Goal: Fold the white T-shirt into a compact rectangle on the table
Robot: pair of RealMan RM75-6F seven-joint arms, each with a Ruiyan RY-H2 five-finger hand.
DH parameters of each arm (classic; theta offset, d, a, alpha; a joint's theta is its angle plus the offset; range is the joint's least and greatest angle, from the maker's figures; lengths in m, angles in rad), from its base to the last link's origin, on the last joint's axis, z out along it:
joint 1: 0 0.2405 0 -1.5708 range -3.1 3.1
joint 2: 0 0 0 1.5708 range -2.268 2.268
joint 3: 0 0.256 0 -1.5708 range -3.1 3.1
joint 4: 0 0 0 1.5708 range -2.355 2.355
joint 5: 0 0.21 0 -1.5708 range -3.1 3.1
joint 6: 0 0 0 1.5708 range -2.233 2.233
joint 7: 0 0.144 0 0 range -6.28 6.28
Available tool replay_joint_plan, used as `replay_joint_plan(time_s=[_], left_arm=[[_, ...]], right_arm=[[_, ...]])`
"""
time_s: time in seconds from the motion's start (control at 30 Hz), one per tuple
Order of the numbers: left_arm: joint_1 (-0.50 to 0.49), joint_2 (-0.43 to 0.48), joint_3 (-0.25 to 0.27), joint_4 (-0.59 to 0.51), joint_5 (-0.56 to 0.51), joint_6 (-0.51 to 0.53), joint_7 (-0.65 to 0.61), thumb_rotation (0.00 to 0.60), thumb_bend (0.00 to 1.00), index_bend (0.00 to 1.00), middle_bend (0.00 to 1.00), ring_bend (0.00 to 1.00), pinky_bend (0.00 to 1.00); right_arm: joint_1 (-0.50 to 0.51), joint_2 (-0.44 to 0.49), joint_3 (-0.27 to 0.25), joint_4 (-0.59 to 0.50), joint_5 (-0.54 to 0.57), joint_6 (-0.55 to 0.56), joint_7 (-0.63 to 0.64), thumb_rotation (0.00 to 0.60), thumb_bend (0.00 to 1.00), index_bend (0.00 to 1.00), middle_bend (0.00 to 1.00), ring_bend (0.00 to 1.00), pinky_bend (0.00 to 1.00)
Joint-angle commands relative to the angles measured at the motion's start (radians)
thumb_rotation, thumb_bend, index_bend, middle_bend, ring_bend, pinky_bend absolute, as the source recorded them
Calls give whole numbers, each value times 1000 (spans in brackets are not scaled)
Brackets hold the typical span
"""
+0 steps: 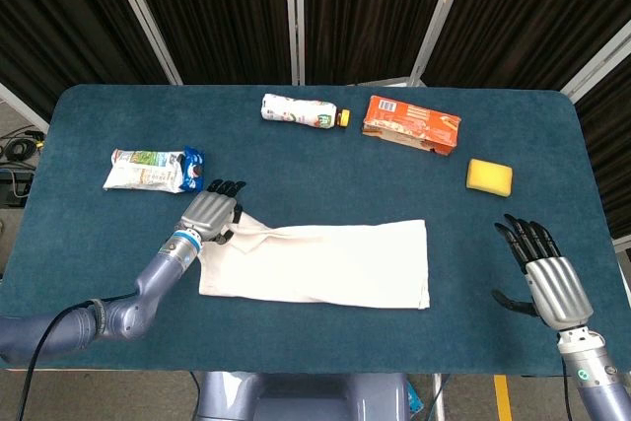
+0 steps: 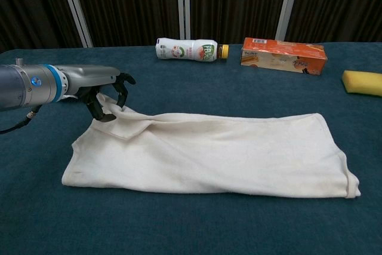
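Note:
The white T-shirt (image 1: 325,263) (image 2: 209,150) lies on the blue table (image 1: 513,115) as a long folded strip. Its far left corner is raised a little off the cloth below. My left hand (image 1: 209,212) (image 2: 104,97) sits at that corner with its fingers curled around the fabric, gripping it. My right hand (image 1: 550,285) hovers high at the table's front right, well away from the shirt, fingers spread and holding nothing. It shows only in the head view.
A white drink bottle (image 1: 301,111) (image 2: 188,49) and an orange carton (image 1: 411,124) (image 2: 283,55) lie along the far side. A yellow sponge (image 1: 489,176) (image 2: 362,82) sits at the right, and a snack packet (image 1: 153,171) lies just left of my left hand.

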Motion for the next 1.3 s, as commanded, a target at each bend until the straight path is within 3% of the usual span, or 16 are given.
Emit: replay_joint_plan(time_s=[0.03, 0.33, 0.4, 0.53, 0.6, 0.93, 1.3], left_arm=[[2, -9, 3, 0, -8, -7, -17, 600, 549, 657, 0, 0, 0], [16, -40, 1, 21, 46, -45, -123, 600, 527, 521, 0, 0, 0], [16, -38, 6, 24, 57, -57, -133, 600, 473, 410, 0, 0, 0], [12, -23, 20, 25, 63, -84, -147, 600, 352, 82, 0, 0, 0], [11, -15, 24, 22, 60, -94, -156, 600, 314, 1, 0, 0, 0], [40, 56, 18, -30, 129, -96, -244, 600, 312, 0, 0, 0, 0], [114, 174, 28, -120, 303, -101, -411, 600, 332, 0, 0, 0, 0]], right_arm=[[0, 0, 0, 0, 0, 0, 1, 600, 69, 83, 0, 0, 0], [-1, 1, 0, 0, -4, 3, -1, 600, 69, 83, 0, 0, 0], [-2, 1, 0, -1, -4, 3, -1, 600, 69, 83, 0, 0, 0], [-3, 2, 0, 0, -5, 5, 0, 600, 69, 83, 0, 0, 0], [-4, 2, 0, 0, -5, 5, 1, 600, 69, 83, 0, 0, 0], [-5, 3, -1, -2, -9, 8, 2, 600, 69, 83, 0, 0, 0], [-9, 5, -5, -14, -24, 19, -5, 600, 69, 84, 0, 0, 0]])
